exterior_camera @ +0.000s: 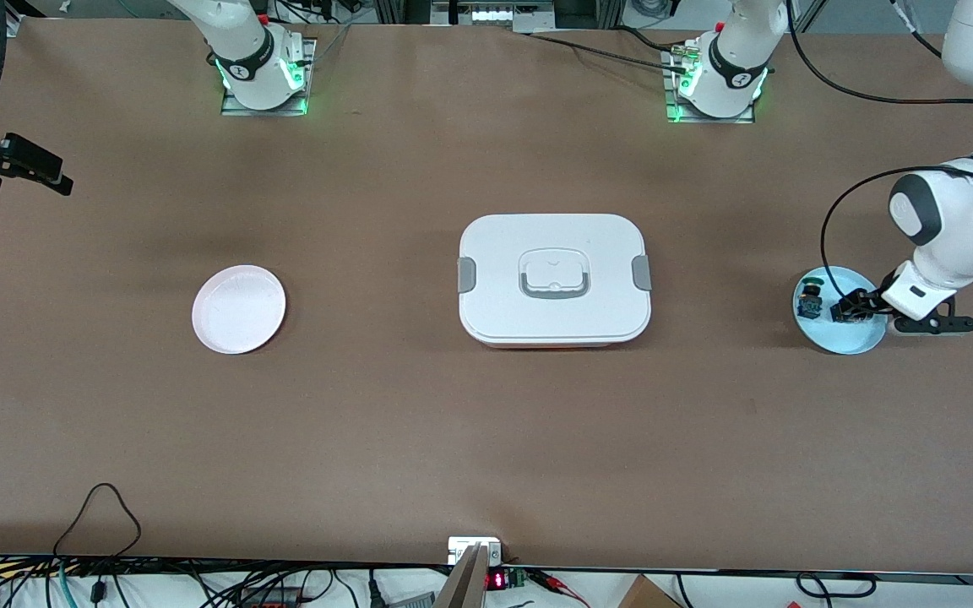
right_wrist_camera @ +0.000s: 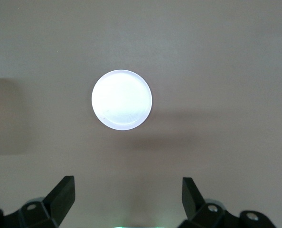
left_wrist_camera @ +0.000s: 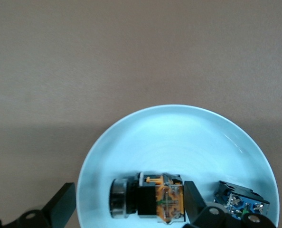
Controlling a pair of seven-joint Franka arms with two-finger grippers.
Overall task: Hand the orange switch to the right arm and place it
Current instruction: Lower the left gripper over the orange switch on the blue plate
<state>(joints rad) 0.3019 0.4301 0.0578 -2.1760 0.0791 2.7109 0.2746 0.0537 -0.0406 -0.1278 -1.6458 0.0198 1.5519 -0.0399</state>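
Note:
The orange switch [left_wrist_camera: 148,197] lies on its side on a light blue plate [left_wrist_camera: 179,133]. It has a black body, a tan and orange base and a dark round cap end. My left gripper [left_wrist_camera: 126,204] is low over the plate with its jaws open on either side of the switch. One finger [left_wrist_camera: 193,202] is right at the switch's base and the other finger [left_wrist_camera: 62,206] stands apart from the cap end. In the front view the left gripper [exterior_camera: 850,306] is at the blue plate [exterior_camera: 862,338]. My right gripper [right_wrist_camera: 126,199] is open and empty, held high above the table toward the right arm's end [exterior_camera: 26,165].
A switch with a blue body [left_wrist_camera: 238,202] lies on the same blue plate beside the left gripper, and it shows in the front view [exterior_camera: 809,297]. A closed white lunch box [exterior_camera: 554,279] sits mid-table. A pale pink plate [exterior_camera: 239,309] lies toward the right arm's end, also in the right wrist view [right_wrist_camera: 122,99].

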